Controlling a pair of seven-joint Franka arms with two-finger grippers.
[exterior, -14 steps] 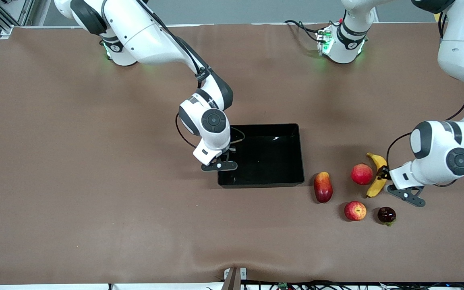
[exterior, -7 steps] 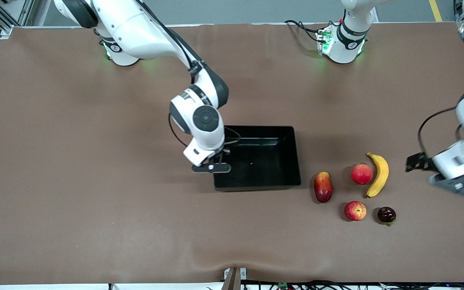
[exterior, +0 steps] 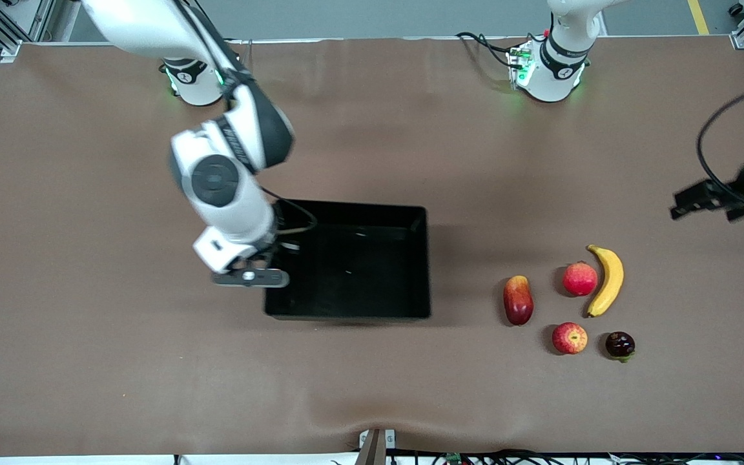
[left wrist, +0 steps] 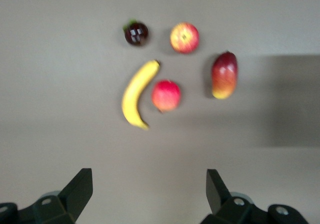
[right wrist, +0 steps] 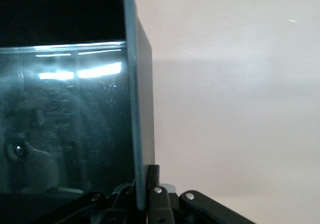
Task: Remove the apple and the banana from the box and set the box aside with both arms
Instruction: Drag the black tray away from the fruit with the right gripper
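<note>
The black tray (exterior: 352, 311) hangs a little above the table's middle and casts a shadow. My right gripper (exterior: 262, 274) is shut on its wall at the right arm's end. The right wrist view shows the wall (right wrist: 135, 108) clamped between the fingers of the right gripper (right wrist: 147, 184). The yellow banana (exterior: 606, 279) and the small red apple (exterior: 569, 338) lie on the table toward the left arm's end. My left gripper (exterior: 711, 200) is open and empty in the air, off to the side of the fruits. In the left wrist view the left gripper (left wrist: 148, 194) stands apart from the banana (left wrist: 137, 94) and the apple (left wrist: 184, 37).
A pink-red round fruit (exterior: 580, 279) lies beside the banana. A red-and-yellow mango-like fruit (exterior: 518, 299) lies between the fruits and the tray. A small dark fruit (exterior: 619, 344) lies beside the apple. Brown cloth covers the table.
My right gripper has lifted the tray and carried it toward the right arm's end. My left gripper has drawn back from the banana, up and toward the table's edge.
</note>
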